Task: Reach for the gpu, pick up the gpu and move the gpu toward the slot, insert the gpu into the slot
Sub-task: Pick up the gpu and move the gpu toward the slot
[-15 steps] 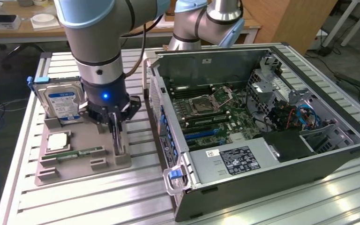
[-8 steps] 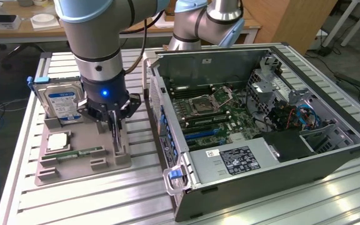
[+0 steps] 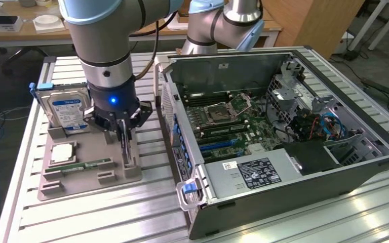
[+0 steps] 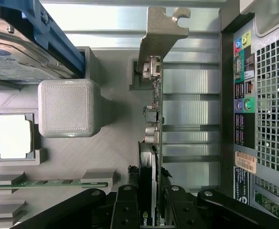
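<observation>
The gpu [image 3: 125, 152] is a thin dark card standing on edge in the grey holder [image 3: 117, 178], at the exterior view's left beside the open computer case [image 3: 303, 167]. My gripper [image 3: 123, 132] is down over it, jaws shut on the card's top edge. The wrist view looks along the gpu [image 4: 154, 114] edge-on, with its silvery bracket [image 4: 161, 28] at the far end and my gripper [image 4: 149, 202] clamped on the near end, one black finger [image 4: 126, 206] on each side. The blue slot [image 3: 218, 145] lies on the motherboard inside the case.
On the holder also sit a blue-labelled hard drive [image 3: 66, 109], a square processor chip [image 3: 63, 152] and a green memory stick [image 3: 81, 165]. The case's rear port panel [image 4: 242, 95] runs close alongside the card. A second arm base [image 3: 215, 25] stands behind the case.
</observation>
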Motion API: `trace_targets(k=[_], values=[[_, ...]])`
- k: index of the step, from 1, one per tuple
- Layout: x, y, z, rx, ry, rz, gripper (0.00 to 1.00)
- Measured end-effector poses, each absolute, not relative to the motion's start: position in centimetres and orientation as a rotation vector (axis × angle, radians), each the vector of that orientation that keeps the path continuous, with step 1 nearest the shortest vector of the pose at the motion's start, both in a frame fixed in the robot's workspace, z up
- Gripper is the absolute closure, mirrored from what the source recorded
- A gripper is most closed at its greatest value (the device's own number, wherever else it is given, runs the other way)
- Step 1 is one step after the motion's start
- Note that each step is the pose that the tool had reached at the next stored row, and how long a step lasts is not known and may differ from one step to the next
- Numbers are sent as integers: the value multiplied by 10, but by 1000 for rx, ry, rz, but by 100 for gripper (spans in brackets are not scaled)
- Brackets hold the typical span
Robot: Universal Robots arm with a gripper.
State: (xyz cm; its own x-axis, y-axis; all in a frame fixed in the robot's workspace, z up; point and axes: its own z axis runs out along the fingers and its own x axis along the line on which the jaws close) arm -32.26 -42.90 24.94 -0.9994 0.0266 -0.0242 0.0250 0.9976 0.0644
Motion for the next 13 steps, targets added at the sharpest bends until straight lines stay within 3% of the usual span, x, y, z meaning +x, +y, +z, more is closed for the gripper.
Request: trace_targets(k=[13], values=[[-323,-429,269,40,3115,100,73]])
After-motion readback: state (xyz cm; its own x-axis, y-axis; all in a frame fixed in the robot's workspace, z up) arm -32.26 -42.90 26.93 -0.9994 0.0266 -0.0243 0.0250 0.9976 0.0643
